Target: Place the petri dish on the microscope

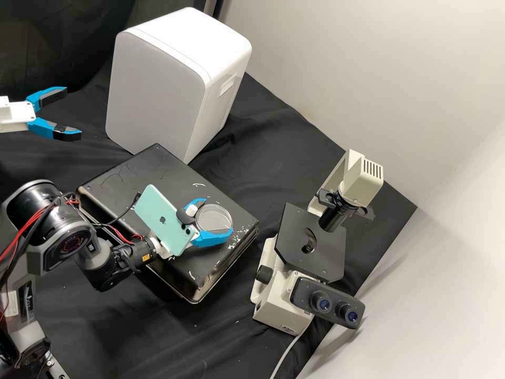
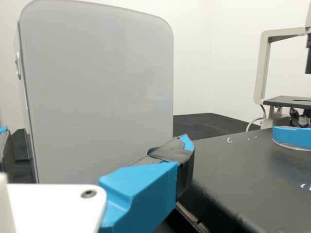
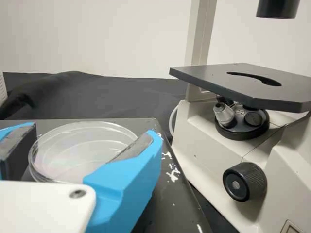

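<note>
– Three bulky things sat on the bench (image 1: 273,142); which was largest?
– That white cabinet (image 1: 173,79) at the far edge. Next came a black slab (image 1: 158,184) mid-bench, then the microscope (image 1: 310,258) by the right edge.
– And the petri dish (image 1: 213,218)?
– It lay on the slab's corner nearest the microscope, apart from the stage (image 1: 294,226). The right hand (image 1: 217,217) was clamped on it, a finger against each side of the rim.
– The left hand (image 1: 71,112)?
– Spread open above the left edge, gripping nothing.

Petri dish (image 1: 214,217) on slab (image 1: 126,181), microscope (image 1: 310,247) to its right, cabinet (image 1: 168,79) behind
</note>
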Available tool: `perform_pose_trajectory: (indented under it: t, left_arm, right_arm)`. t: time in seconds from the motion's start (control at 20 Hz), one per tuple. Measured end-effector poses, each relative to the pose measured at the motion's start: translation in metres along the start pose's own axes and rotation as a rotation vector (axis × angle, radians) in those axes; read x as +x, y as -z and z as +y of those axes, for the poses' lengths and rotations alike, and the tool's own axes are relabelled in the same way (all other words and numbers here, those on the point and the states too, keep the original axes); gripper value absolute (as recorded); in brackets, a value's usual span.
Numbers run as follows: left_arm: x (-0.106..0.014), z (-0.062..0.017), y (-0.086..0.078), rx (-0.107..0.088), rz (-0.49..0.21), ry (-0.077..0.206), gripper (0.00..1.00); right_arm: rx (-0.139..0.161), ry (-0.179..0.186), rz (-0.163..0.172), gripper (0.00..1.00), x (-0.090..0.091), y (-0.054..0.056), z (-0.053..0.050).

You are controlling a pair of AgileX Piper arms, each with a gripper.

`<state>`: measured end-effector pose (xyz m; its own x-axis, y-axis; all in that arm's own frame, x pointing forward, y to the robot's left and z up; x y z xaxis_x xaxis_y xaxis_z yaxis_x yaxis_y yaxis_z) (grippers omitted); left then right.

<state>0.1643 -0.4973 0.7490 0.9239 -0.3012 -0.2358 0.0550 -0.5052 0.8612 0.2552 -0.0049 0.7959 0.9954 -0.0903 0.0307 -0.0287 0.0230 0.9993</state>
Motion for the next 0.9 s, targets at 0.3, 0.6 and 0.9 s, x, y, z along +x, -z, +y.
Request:
perform_pose_trajectory:
  t: [0.3,0.6,0.9]
  left_arm:
    - [0.0000,0.0000,0.0000,0.000,0.000,0.000,1.00]
    - [0.0000,0.0000,0.0000,0.000,0.000,0.000,1.00]
    - [0.0000,0.0001,0.0004,0.000,0.002,-0.001,1.00]
  right_arm:
    - [-0.003,-0.002,-0.006,0.00,0.0002,-0.0009,-0.0002]
    - [-0.001,-0.009,-0.007,0.00,0.0013,-0.0004,0.0009]
    - [0.009,-0.038,-0.018,0.00,0.0016,0.0002,0.0052]
